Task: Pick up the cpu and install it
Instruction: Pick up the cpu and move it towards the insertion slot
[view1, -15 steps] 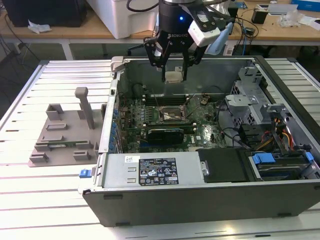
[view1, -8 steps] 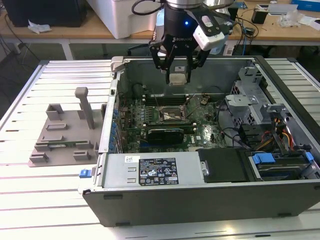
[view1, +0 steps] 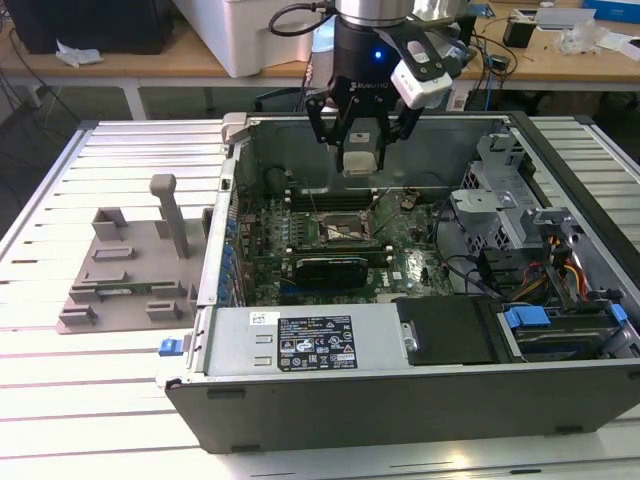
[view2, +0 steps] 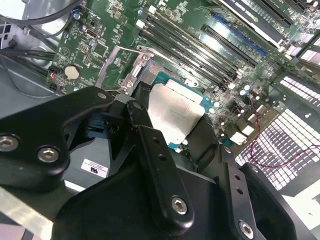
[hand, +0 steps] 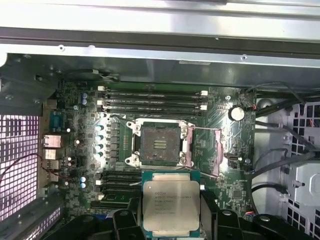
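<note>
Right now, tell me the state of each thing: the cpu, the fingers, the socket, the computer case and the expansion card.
cpu: gripped, held above the board, metal lid facing the first wrist view, not in the socket.
gripper: fingers shut on the cpu.
socket: empty, its retention frame swung open.
computer case: lying on its side, side panel off, inside exposed.
expansion card: seated in its slot on the board.
</note>
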